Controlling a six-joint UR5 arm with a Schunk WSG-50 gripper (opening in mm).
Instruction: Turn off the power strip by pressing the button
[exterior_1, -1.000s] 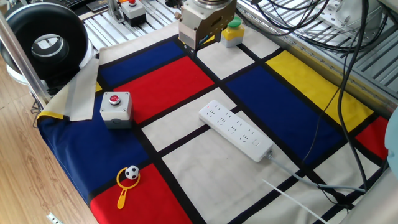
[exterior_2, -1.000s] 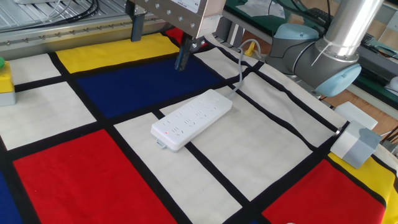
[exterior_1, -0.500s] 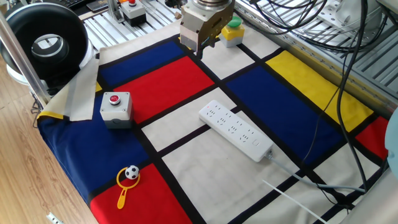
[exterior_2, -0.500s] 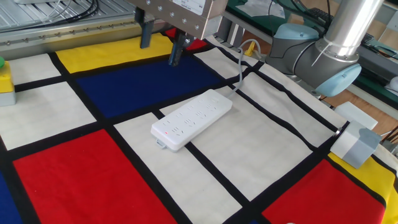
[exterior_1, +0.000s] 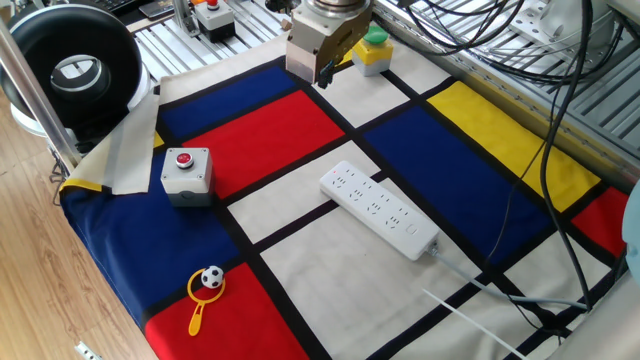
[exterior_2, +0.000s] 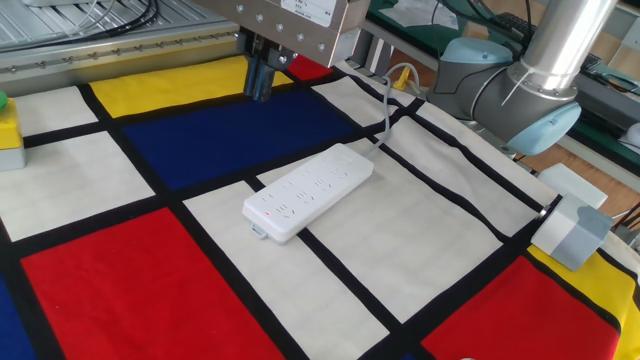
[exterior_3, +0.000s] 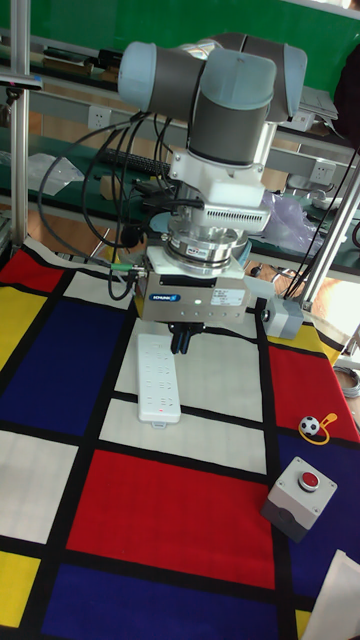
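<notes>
While our gripper (exterior_2: 258, 84) hangs high, clear of the strip (exterior_1: 380, 209), fingertip gap indiscernible, we log: approach step; next, descend onto its button (exterior_1: 412, 230).

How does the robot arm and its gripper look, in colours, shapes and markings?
The arm has thick rounded grey joints with light blue caps, and a silver tube link in the other fixed view. Black cables hang beside it. The gripper has a boxy silver-white body with a small blue label and dark jaws. A ribbed white ring sits above it.
</notes>
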